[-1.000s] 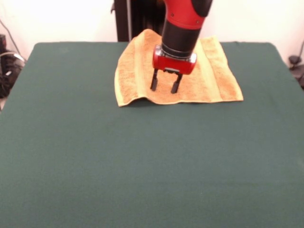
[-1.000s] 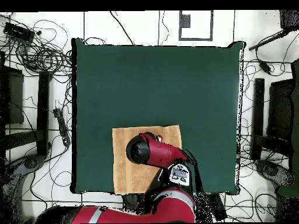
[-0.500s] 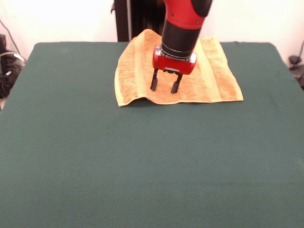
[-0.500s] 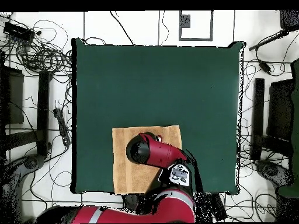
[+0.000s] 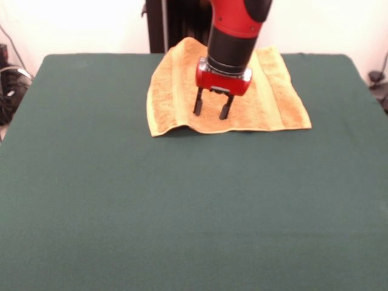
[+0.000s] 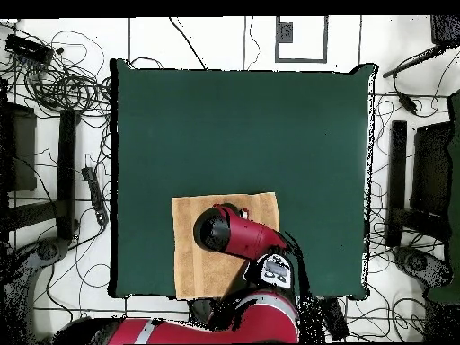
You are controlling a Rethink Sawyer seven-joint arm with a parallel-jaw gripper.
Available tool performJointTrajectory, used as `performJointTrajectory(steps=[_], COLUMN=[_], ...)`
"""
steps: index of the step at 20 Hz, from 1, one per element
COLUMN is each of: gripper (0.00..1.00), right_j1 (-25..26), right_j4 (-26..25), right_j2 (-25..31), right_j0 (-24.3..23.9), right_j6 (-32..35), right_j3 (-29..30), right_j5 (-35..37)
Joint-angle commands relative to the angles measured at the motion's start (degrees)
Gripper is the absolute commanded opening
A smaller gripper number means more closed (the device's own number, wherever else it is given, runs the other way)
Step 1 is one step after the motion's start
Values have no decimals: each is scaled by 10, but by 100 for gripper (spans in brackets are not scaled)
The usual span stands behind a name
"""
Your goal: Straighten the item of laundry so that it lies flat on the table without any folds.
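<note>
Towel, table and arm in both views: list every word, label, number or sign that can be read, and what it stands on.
None can be read.
Towel: no lettering shows; no tag can be made out.
Table: plain green cloth, no marks.
Gripper: red body, no readable label; jaws stand open over the towel.
Arm: a pale panel near the wrist in the overhead view, too small to read.

Bright, even indoor light, overexposed white wall behind the table [image 5: 182,206] in front view, soft narrow shadow under the towel [image 5: 273,97] near edge, faint shadow beneath the gripper [image 5: 212,110], slightly soft focus throughout, no glare on the felt.
</note>
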Motion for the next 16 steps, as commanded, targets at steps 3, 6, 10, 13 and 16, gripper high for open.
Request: performJointTrajectory(steps=[3, 6, 10, 13, 16], gripper=[100, 100, 100, 100, 100], right_j1=[99, 93, 82, 74, 70], right_j4=[69, 64, 44, 40, 38], right_j2=[227, 235, 252, 262, 266], right_j0=[52, 43, 25, 17, 16], right_j6=[178, 169, 148, 145, 143], right_j3=[39, 49, 61, 69, 71], right_j5=[-40, -48, -55, -56, -58])
